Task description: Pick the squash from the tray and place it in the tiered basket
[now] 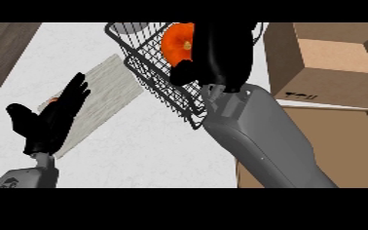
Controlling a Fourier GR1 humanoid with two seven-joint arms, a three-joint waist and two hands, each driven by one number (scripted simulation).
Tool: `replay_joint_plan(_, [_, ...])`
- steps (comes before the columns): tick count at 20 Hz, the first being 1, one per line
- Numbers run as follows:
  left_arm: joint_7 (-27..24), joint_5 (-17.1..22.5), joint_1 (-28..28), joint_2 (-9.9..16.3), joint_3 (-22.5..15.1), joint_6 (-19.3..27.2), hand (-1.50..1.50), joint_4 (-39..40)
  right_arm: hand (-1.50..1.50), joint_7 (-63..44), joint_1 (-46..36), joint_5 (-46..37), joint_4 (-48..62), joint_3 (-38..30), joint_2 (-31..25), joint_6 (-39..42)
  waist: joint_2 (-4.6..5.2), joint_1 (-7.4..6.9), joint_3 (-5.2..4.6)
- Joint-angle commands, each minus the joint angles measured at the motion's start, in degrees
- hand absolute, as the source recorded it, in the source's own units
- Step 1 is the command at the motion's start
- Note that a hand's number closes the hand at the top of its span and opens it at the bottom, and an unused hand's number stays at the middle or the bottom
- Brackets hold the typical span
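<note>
The orange squash (176, 41) shows at the top middle, over the black wire tiered basket (155, 75). My right hand (219, 48) is at the squash's right side, with its thumb curled under the squash, and it hides the rest of the squash. The pale grey tray (108, 85) lies flat on the counter to the left of the basket. At the lower left my left hand (50, 117) rests open with its fingers up, covering the tray's near end.
Two brown cardboard boxes (323, 61) stand at the right, close beside my right forearm (262, 141). A small red-orange bit (54, 99) peeks out behind my left hand. White counter (165, 151) lies between the arms.
</note>
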State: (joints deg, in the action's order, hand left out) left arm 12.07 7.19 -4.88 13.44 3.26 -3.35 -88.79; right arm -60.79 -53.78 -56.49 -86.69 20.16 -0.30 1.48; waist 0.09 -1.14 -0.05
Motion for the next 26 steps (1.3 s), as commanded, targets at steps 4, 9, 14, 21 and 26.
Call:
replay_joint_plan(4, [0.56, -1.04, 2.38, -2.14, -1.90, 0.20, 0.00, -2.49, 1.50, -1.65, -3.08, 2.75, 9.96, -0.44, 0.28, -6.90, -0.06, 0.18, 0.03])
replay_joint_plan(9, [-0.59, -1.68, -3.55, -1.84, -0.12, 0.71, 0.00, 3.03, 1.50, 0.10, -7.87, 1.63, 20.04, -0.49, 0.28, -12.10, 0.18, 0.15, 0.00])
replay_joint_plan(14, [-2.46, -0.46, 1.45, -0.43, 1.36, -1.91, 0.00, 0.80, 1.50, 7.67, -3.83, -2.19, 27.17, -2.08, 0.29, -20.05, 0.15, 0.11, 0.03])
replay_joint_plan(21, [-1.99, -1.29, 2.29, -1.41, 0.17, -2.07, 0.00, 0.75, -1.50, 5.61, -7.37, -0.46, 31.40, 0.29, 0.30, -33.53, 0.12, -0.33, 0.02])
replay_joint_plan(26, [3.73, 0.26, -1.91, -1.66, 0.91, -1.26, 0.00, -1.81, -1.50, 9.75, -15.50, 3.09, 44.64, -0.61, 0.30, -35.48, 0.32, -0.89, 0.01])
